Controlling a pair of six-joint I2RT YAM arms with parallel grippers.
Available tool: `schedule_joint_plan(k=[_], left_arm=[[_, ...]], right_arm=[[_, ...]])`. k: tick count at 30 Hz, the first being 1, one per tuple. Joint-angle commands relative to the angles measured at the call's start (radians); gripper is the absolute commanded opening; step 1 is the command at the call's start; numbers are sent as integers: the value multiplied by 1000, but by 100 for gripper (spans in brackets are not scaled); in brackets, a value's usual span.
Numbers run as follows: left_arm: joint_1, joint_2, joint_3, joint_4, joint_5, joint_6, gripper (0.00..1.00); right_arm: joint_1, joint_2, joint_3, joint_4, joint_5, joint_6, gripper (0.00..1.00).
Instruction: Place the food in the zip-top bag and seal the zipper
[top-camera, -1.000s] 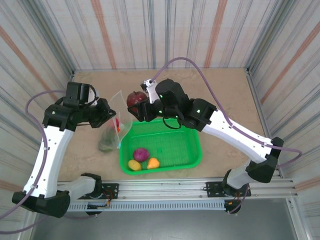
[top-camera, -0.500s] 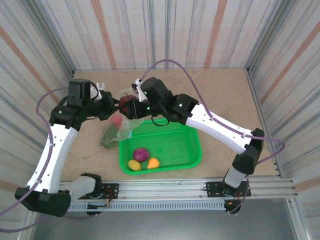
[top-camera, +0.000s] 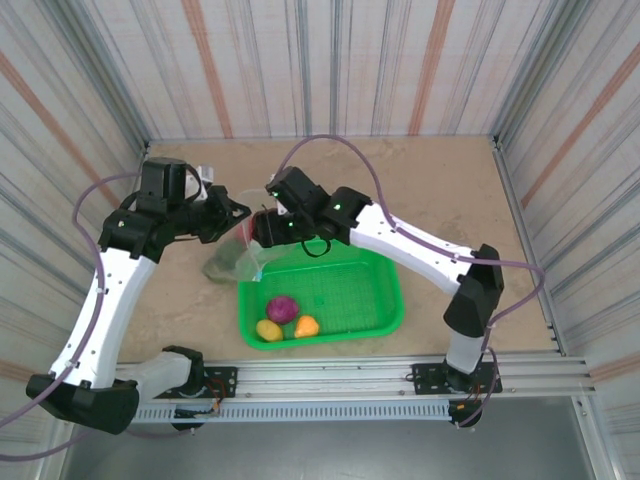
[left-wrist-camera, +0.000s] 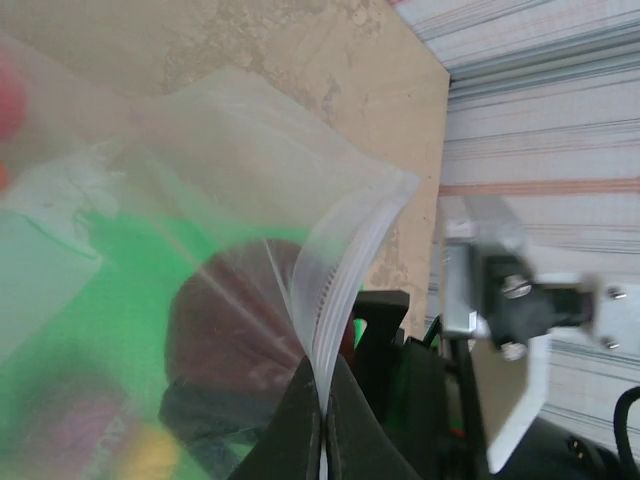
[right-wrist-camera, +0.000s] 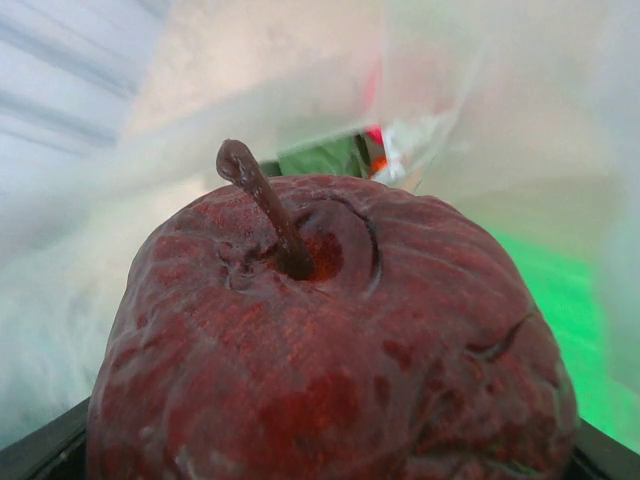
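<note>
With the right gripper (top-camera: 262, 228) spread around the dark red apple (right-wrist-camera: 330, 370), holding it at the mouth of the zip-top bag (top-camera: 226, 262), just beyond the green basket (top-camera: 340, 336), off its far-left corner; pinching the zipper (left-wrist-camera: 345, 250) tight with the left gripper (left-wrist-camera: 322, 410), mouth facing the apple.

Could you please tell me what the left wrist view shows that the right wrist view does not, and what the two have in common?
Left wrist: the left gripper pinched shut on the zip-top bag at its mouth edge, with the ridged zipper strip rising from the fingertips. Right wrist: the stem and wrinkled top of the dark red apple close up, held in the right gripper. Shared: the apple, the clear bag film, and the green basket glowing through it.
</note>
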Motion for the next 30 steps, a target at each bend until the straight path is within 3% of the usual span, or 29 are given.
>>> schedule_joint_plan(k=[1, 9, 12, 14, 19, 22, 25, 30], left_arm=[[-12, -7, 57, -62, -61, 36, 0], [-43, -33, 184, -243, -279, 75, 0], [-43, -49, 143, -239, -271, 52, 0], [-35, -60, 102, -223, -252, 33, 0], [-24, -65, 83, -241, -275, 10, 0], [-19, -50, 83, -263, -300, 10, 0], [-4, -43, 47, -248, -246, -38, 0], [6, -52, 32, -218, -221, -93, 0]], right_arm=[[22, 37, 123, -146, 81, -60, 78], [15, 86, 327, -262, 0, -168, 94], [16, 87, 390, -312, -22, -209, 93], [11, 47, 367, -293, -51, -218, 87], [-12, -163, 60, -98, -155, -196, 79], [-13, -303, -170, 26, -144, -160, 83], [-11, -402, -359, 109, -127, -122, 87], [-6, -416, -566, 171, -139, -100, 89]])
